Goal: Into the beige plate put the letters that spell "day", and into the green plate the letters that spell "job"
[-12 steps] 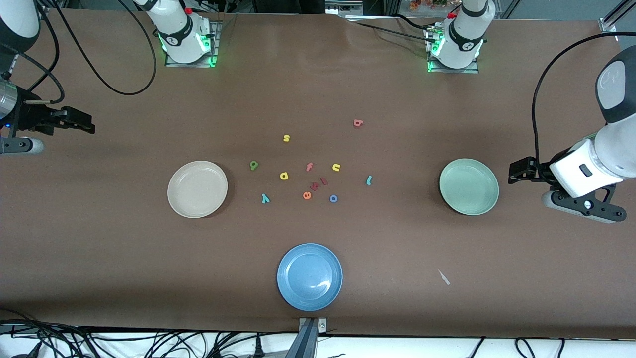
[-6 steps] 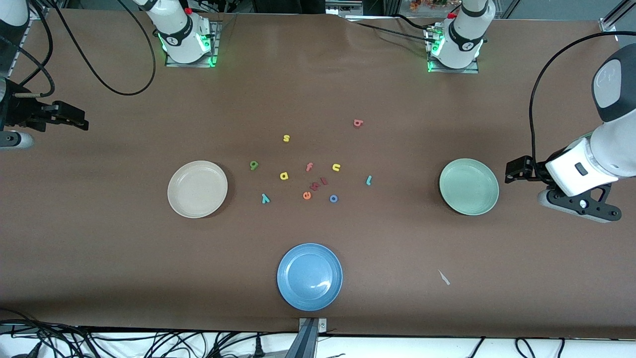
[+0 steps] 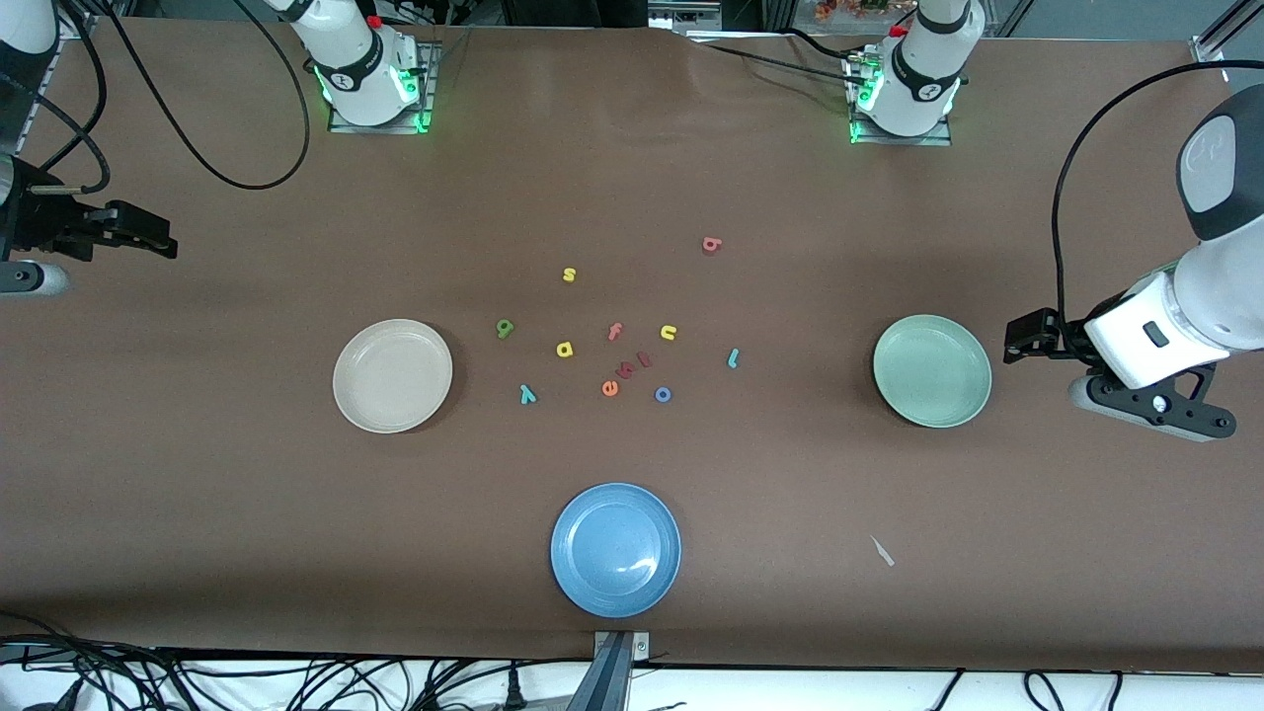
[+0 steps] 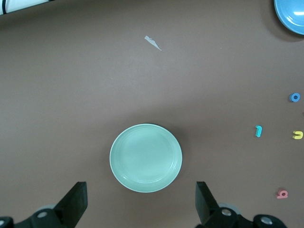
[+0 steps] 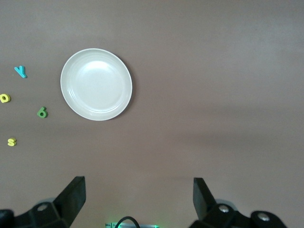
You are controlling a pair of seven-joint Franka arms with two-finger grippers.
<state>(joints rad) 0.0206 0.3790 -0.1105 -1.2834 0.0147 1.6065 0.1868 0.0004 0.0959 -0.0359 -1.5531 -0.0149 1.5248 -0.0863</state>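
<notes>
Nearest, blue plate [image 3: 615, 549]: empty.
"day" and "job" letters [image 3: 612, 336]: loose mid-table, between both plates.
Beige plate [image 3: 392, 375]: empty.
Green plate [image 3: 931, 370]: empty.
Left gripper [image 4: 141, 204]: spread wide, holding nothing, above table beside green plate.
Right gripper [image 5: 138, 202]: spread wide, holding nothing, above its table end.

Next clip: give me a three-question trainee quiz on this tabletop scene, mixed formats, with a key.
1. True or false: the beige plate already holds a letter.
2. Which "job" letter lies farthest from the front camera? A) blue "o" B) pinkish-red "b" C) teal "j"
3. Fill in: the left hand, open, hangs beside the ___ plate.

Key: 1 false, both task plates are empty; 2 B; 3 green. The right hand waits open, at its arm's end of the table.
</notes>
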